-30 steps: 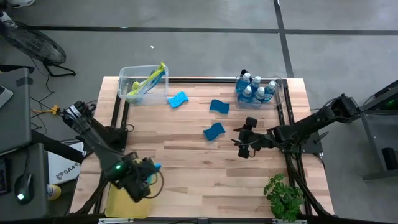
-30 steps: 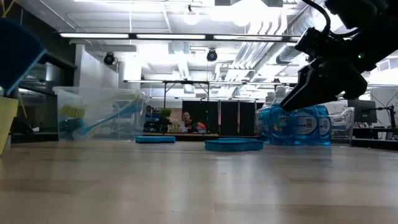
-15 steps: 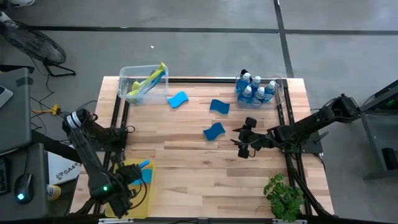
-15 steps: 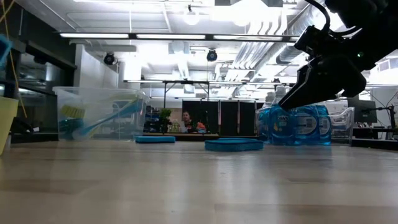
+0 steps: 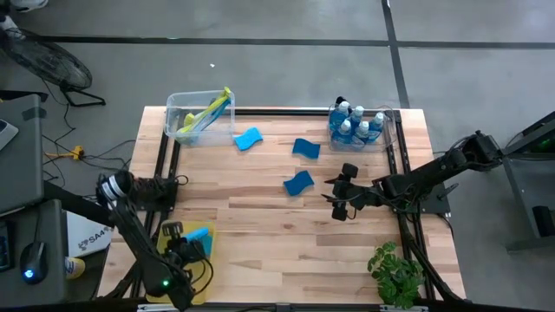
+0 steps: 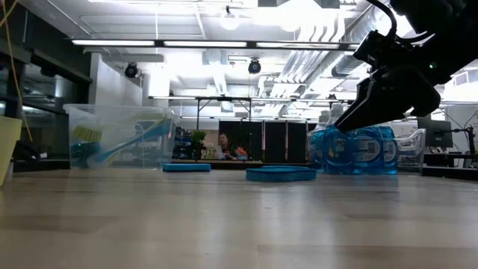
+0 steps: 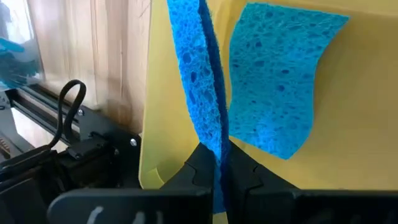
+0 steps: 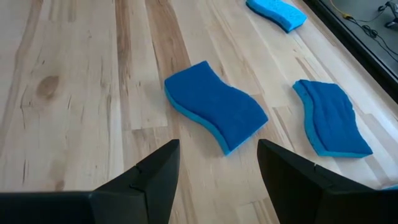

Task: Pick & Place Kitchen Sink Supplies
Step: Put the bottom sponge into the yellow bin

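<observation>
Left gripper [image 7: 217, 165] pinches a soft, light blue sponge [image 7: 198, 74] edge-on over the yellow tray [image 7: 367, 93] at the table's near left; you grip its squashy middle.

Yellow tray [image 5: 163, 276], clear bins [image 5: 173, 111], potted plant [image 5: 395, 273]

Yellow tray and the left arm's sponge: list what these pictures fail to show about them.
- Contact: in the left wrist view the sponge in the left gripper stands on edge before the yellow tray; whether it touches is not visible.
- High view: the left gripper and arm cover much of the tray, so what it holds cannot be counted.
- Low view: the picture's left edge cuts the tray to a sliver; its inside is hidden.
</observation>
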